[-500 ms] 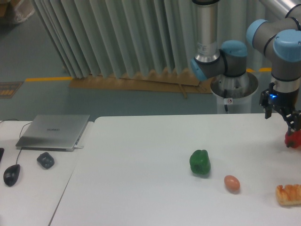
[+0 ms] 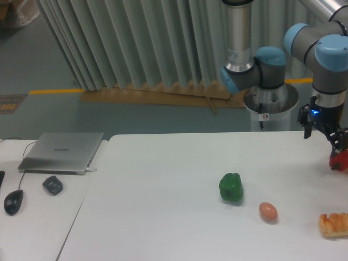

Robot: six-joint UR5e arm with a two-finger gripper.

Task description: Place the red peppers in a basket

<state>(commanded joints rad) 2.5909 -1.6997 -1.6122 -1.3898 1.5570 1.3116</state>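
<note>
My gripper [image 2: 341, 153] hangs open near the glossy, rounded red pepper [image 2: 340, 161] at the frame's edge. The smooth white table [image 2: 163, 206] carries a lumpy green pepper [image 2: 231, 188].

Overall light: I read even, cool, diffuse indoor light; no single source visible.
Colour cast: bluish-grey over the whole view.
Shadows: soft, short smudges under the glossy green bell pepper [image 2: 231, 188] and the brown-pink egg [image 2: 267, 211]; no hard edges.
Glare: the white matte tabletop [image 2: 163, 217] is bright but not blown out; a small blue indicator light glows on the arm's wrist.
Sharpness: soft throughout, low resolution with compression smear; the pleated grey curtain [image 2: 136, 43] holds its folds.
Right edge: the small glossy red pepper [image 2: 340, 160] is cropped and blurry.
</note>
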